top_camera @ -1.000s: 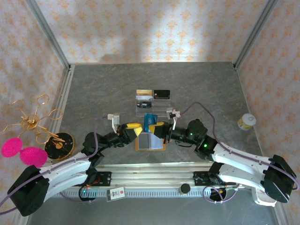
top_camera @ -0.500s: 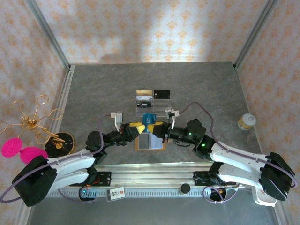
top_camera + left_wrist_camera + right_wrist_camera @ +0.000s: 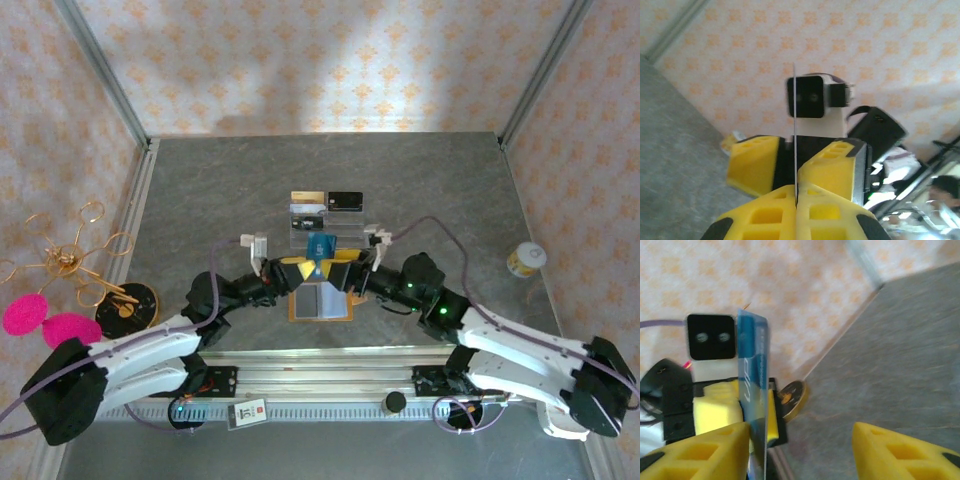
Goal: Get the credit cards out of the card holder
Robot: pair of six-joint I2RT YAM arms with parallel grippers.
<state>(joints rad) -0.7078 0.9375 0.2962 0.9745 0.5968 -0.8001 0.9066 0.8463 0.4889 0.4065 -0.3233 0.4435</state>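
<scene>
The tan-orange card holder (image 3: 320,303) lies open on the table between the arms. Just above it, a light blue credit card (image 3: 320,246) stands on edge, with my left gripper (image 3: 303,266) shut on it. In the left wrist view the card (image 3: 795,130) is a thin line pinched between the shut fingers of that gripper (image 3: 796,200). My right gripper (image 3: 340,269) faces it, open. In the right wrist view the blue card (image 3: 753,385) rests beside one finger of the open right gripper (image 3: 800,450). Gold (image 3: 306,197), black (image 3: 345,200) and silver-white (image 3: 307,212) cards sit behind.
A clear acrylic stand (image 3: 335,230) holds the other cards just beyond the grippers. A gold wire stand (image 3: 70,262) with pink pompoms (image 3: 45,322) and a round black-gold disc (image 3: 128,306) are at the left. A small yellow-white jar (image 3: 525,259) stands at the right.
My left gripper moved in from the left and shut on the blue card. My right gripper, which held the card before, has opened and let it go.
</scene>
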